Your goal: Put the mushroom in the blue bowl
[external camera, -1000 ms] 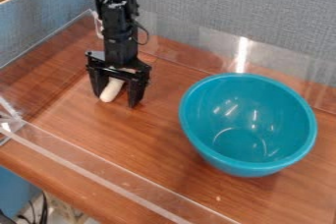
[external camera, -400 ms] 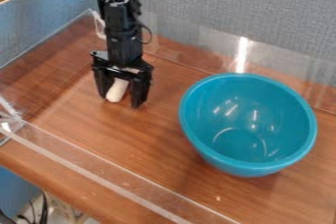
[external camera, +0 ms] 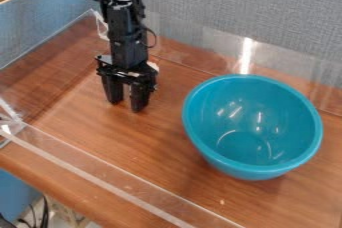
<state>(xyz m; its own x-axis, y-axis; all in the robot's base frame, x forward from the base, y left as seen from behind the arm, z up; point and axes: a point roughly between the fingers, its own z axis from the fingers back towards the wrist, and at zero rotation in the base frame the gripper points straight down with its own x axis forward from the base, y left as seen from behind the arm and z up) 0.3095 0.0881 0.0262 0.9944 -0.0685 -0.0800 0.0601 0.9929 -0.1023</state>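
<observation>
- From here I can't read any texts, labels, brands, numbers or signs on anything.

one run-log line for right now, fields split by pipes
gripper: low over wooden table, left of blue bowl in view | mushroom: mostly hidden behind gripper, grip unclear | blue bowl: mushroom not inside

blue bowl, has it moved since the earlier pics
No, the blue bowl has not visibly moved: it sits in the same spot relative to the grey wall behind the table.
</observation>
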